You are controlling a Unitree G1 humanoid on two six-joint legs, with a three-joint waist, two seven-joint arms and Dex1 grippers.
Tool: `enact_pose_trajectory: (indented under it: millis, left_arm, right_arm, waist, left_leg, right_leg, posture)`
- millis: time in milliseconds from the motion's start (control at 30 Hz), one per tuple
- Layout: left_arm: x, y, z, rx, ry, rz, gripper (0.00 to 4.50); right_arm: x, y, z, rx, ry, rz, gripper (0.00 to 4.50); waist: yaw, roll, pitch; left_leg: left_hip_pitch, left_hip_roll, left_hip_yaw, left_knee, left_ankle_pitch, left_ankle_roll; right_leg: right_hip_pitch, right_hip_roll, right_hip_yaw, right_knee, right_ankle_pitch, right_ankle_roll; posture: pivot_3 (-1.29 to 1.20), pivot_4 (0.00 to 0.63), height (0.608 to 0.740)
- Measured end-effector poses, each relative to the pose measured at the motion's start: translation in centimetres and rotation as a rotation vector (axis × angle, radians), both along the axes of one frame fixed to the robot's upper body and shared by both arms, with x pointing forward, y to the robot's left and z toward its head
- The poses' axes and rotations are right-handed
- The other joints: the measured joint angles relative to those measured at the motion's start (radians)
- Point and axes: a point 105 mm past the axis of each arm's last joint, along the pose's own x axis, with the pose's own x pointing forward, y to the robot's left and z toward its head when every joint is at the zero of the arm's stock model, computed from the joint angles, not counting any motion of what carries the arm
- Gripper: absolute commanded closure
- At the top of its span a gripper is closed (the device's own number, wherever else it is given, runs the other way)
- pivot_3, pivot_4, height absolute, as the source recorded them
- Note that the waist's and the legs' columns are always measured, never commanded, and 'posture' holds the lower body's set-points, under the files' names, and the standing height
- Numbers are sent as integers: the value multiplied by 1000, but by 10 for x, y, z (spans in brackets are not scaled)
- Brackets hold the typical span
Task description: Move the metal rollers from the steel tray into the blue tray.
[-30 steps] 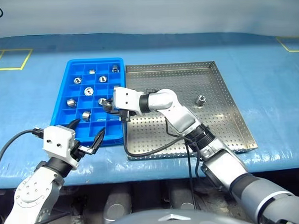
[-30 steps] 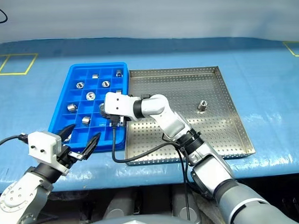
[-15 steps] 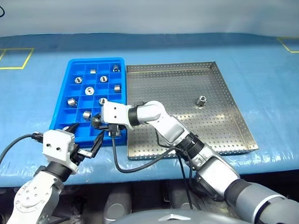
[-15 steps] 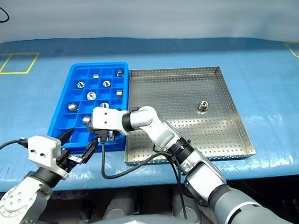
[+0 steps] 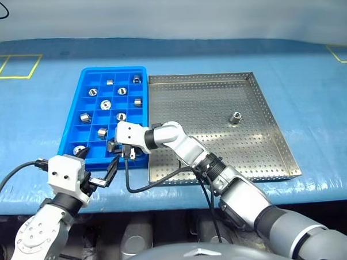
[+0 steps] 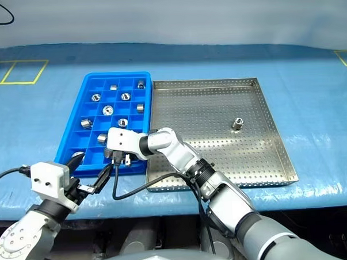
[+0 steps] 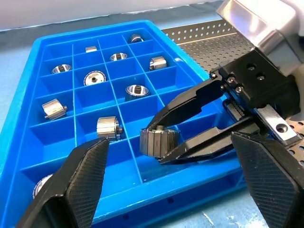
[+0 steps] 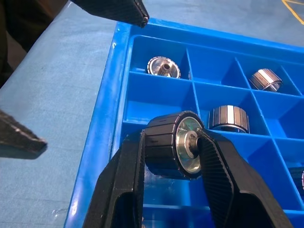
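Left gripper [image 5: 103,172]: it is hovering at the near edge of the blue tray, with its two black fingers spread wide and nothing between them.

Right gripper [image 7: 164,142]: it is reaching across to the near rows of the blue tray and its jaws are clamping one roller by its flat ends.

Held roller [image 8: 172,152]: it is hanging above a near compartment close to the tray's outer wall; whether it is touching the floor of the compartment is not possible to tell.

Blue tray [image 5: 81,92]: it is lying just beside the steel tray, on its left; the right gripper is covering part of its near row, so those compartments are hard to read.

Metal rollers in the blue tray [image 5: 105,104]: about nine are lying in separate compartments, not counting the held one; the nearest one [image 5: 79,150] is partly hidden behind the left gripper.

Steel tray [image 5: 277,140]: parts of its left side and near edge are being covered by the right arm.

Roller in the steel tray [image 5: 236,117]: one is standing alone, toward the far right part of the perforated floor.
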Motion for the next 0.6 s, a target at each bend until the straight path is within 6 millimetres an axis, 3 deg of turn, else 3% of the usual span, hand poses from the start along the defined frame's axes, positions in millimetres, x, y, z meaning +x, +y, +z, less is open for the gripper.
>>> enact_pose_trajectory:
  millis: [167, 433, 500, 600]
  left_arm:
    - [0, 3, 1, 6, -4, 10, 0]
    - [3, 1, 5, 4, -21, -4, 0]
    - [5, -2, 7, 0, -34, -21, 0]
    - [13, -14, 14, -16, -64, -79, 0]
  right_arm:
    - [2, -1, 3, 4, -15, 8, 1293]
    - [1, -6, 10, 39, -52, 15, 1293]
    - [5, -9, 26, 92, -82, -17, 1293]
    - [27, -30, 70, 229, -188, -158, 1293]
  waist:
    - [-1, 0, 0]
    - [-1, 0, 0]
    - [-1, 0, 0]
    - [4, 0, 0]
  left_leg:
    - [0, 0, 0, 0, 0, 0]
    - [0, 0, -1, -1, 0, -1]
    - [0, 0, -1, 0, 1, -1]
    - [0, 0, -2, 0, 1, -2]
  right_leg:
    - [0, 0, 0, 0, 0, 0]
    - [0, 0, 0, 0, 0, 0]
    - [0, 0, -1, 0, 0, 0]
    - [1, 0, -2, 0, 0, 0]
  posture:
    - [206, 150, 740]
    - [172, 150, 740]
    - [158, 150, 740]
    - [123, 150, 740]
